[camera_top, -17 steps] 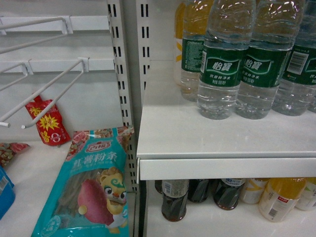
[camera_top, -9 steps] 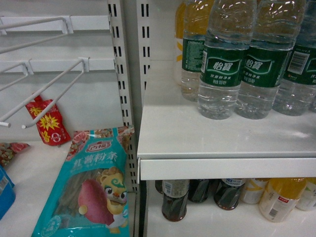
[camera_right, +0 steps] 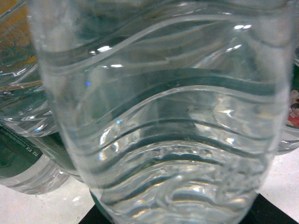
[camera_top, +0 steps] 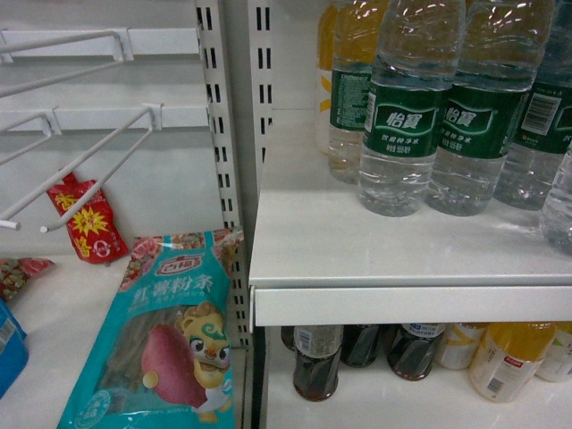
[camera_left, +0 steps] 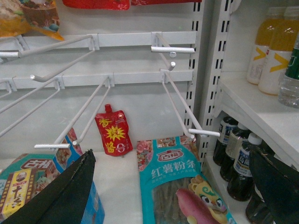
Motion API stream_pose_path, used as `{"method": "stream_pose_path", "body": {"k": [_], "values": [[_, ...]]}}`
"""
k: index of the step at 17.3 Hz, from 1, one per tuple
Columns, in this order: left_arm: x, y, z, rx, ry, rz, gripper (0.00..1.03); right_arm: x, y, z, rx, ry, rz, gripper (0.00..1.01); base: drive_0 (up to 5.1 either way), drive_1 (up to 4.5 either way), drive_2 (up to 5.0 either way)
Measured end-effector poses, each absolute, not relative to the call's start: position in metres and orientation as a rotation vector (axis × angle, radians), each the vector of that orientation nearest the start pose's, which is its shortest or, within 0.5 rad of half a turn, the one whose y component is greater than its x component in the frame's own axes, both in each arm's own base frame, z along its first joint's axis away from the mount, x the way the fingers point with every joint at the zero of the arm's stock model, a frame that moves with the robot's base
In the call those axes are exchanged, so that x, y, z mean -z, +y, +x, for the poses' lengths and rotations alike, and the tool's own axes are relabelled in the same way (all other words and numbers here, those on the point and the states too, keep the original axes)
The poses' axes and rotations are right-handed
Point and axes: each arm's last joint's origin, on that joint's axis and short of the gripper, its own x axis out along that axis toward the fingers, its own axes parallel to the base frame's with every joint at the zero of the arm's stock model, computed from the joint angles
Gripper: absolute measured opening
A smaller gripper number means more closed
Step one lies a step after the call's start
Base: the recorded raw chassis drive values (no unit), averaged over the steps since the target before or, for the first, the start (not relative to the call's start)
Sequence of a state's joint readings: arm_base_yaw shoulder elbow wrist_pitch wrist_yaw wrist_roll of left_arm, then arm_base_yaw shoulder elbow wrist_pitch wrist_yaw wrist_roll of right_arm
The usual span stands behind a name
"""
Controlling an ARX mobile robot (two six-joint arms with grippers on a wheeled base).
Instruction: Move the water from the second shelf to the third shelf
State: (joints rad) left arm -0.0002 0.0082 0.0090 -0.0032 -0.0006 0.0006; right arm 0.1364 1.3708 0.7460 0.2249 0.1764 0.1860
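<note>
Several water bottles (camera_top: 407, 116) with green labels stand in a row on the white shelf (camera_top: 393, 255) in the head view. One more water bottle (camera_top: 560, 204) shows at the right edge, in front of the row. In the right wrist view a clear ribbed water bottle (camera_right: 159, 116) fills the frame, and my right gripper (camera_right: 180, 220) is shut on it, with its black jaws at both lower corners. My left gripper (camera_left: 168, 196) hangs open and holds nothing, over the teal noodle packet (camera_left: 180, 186) in the hook bay on the left.
Dark drink bottles (camera_top: 315, 360) and yellow ones (camera_top: 505, 357) stand on the shelf below. Orange juice bottles (camera_left: 275, 49) stand at the back of the water shelf. White peg hooks (camera_top: 98, 170) jut out on the left, with a red sauce pouch (camera_top: 87, 219) behind them.
A clear water bottle has come into the head view at the right edge, in front of the row. Nothing else has moved.
</note>
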Motion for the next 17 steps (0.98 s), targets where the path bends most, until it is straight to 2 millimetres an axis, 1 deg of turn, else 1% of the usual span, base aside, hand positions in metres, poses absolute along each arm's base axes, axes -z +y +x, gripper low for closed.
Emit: {"method": "stream_pose_path", "body": {"k": [5, 11, 12, 16, 17], "values": [[-0.166, 0.000, 0.098, 0.000, 0.003, 0.001, 0.98, -0.228, 0.032, 0.300, 0.089, 0.399, 0.123, 0.38, 0.0, 0.00, 0.0], [-0.166, 0.000, 0.098, 0.000, 0.003, 0.001, 0.98, -0.228, 0.031, 0.301, 0.086, 0.399, 0.130, 0.38, 0.0, 0.00, 0.0], [-0.166, 0.000, 0.098, 0.000, 0.003, 0.001, 0.98, -0.228, 0.031, 0.301, 0.084, 0.401, 0.134, 0.45, 0.0, 0.00, 0.0], [-0.166, 0.000, 0.098, 0.000, 0.003, 0.001, 0.98, -0.234, 0.026, 0.304, 0.089, 0.370, 0.157, 0.91, 0.0, 0.00, 0.0], [-0.166, 0.000, 0.098, 0.000, 0.003, 0.001, 0.98, -0.234, 0.025, 0.304, 0.093, 0.368, 0.162, 0.99, 0.0, 0.00, 0.0]]}}
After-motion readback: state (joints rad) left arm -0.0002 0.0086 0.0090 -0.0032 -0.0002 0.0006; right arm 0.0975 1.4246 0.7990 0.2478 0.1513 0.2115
